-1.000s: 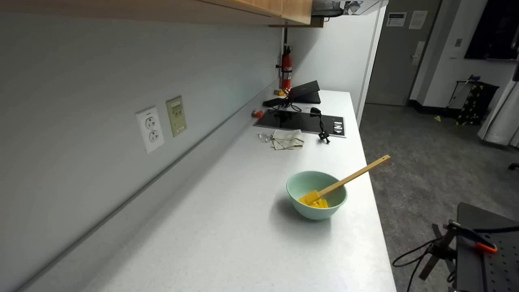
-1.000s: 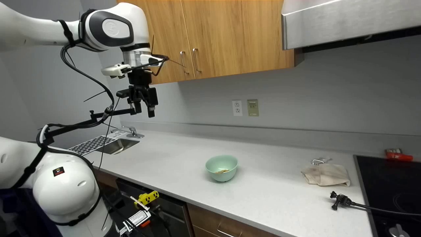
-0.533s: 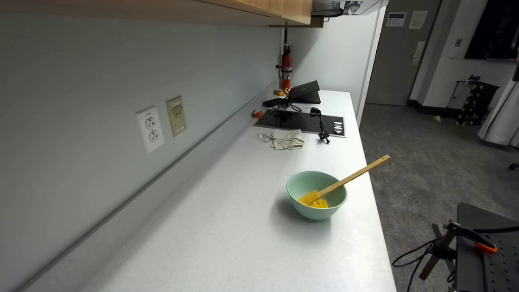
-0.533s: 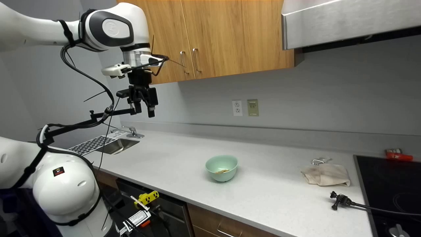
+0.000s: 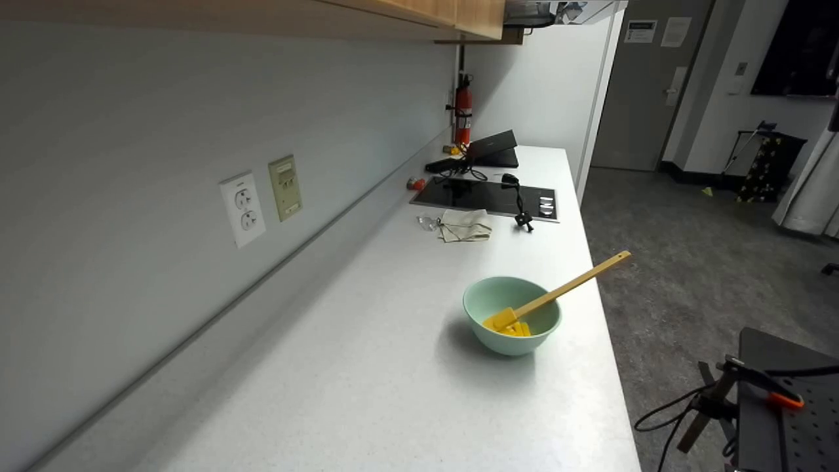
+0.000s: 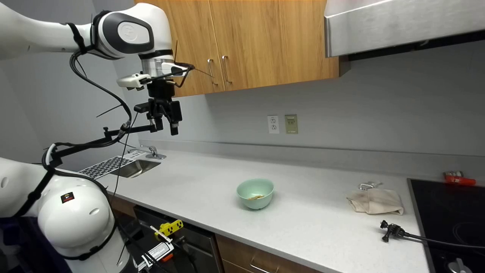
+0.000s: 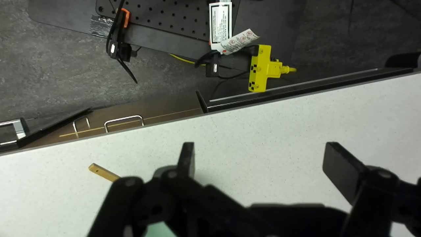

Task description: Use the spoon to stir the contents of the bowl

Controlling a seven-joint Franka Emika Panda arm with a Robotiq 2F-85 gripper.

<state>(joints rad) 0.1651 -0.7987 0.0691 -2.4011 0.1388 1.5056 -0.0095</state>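
Looks like you're pre-grasp: claw (image 7: 260,156) wide, nothing held, well apart from the bowl (image 5: 508,346). Spoon (image 5: 557,292) leans in it, handle (image 5: 577,281) to two o'clock in an exterior view. Next, likely go nine o'clock in wrist view, lower, pinch the handle.
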